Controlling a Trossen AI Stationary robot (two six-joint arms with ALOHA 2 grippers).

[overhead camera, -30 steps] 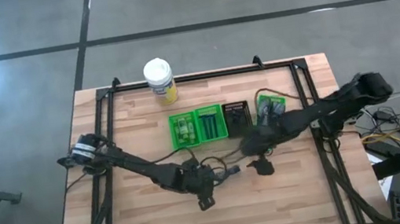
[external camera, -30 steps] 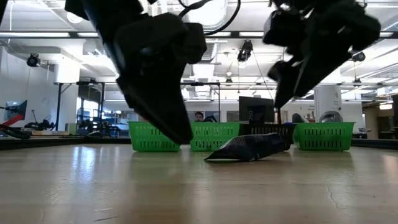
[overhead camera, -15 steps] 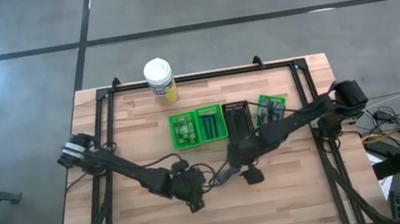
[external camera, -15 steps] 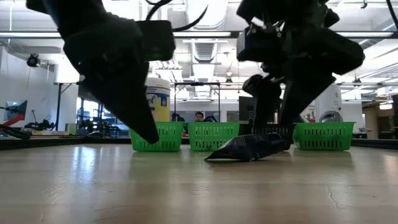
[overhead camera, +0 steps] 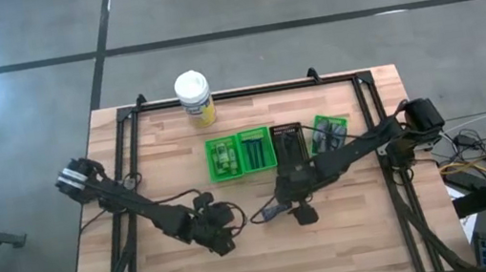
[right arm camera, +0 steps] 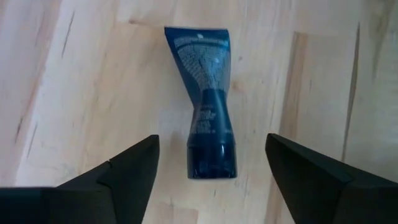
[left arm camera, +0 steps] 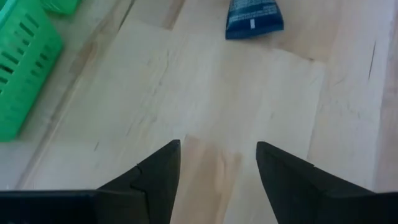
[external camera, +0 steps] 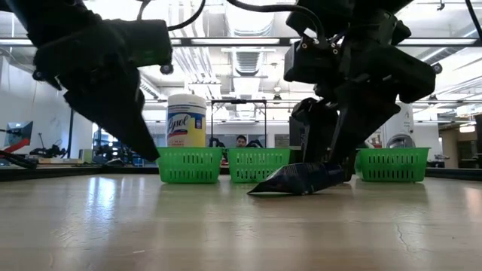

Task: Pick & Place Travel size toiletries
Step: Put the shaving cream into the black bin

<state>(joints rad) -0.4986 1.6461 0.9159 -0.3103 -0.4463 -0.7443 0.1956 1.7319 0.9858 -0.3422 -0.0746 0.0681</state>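
Toiletry tube [right arm camera: 205,134], dark blue, flat on bare wood near table [overhead camera: 375,242] centre, clear of far-edge baskets [overhead camera: 240,152]. Right gripper [right arm camera: 211,171] low over tube, fingers spread wide, straddling capped end, no grip. Left gripper [left arm camera: 217,165] toward left edge, fingers parted, nothing held.

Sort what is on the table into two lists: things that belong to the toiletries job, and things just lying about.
Belongs to the job:
- dark blue tube, lying on the wood between the open fingers of the right hand
- toiletries in the green tray
- left hand, open, off to the side

Lying about:
- white-lidded jar
- black tray
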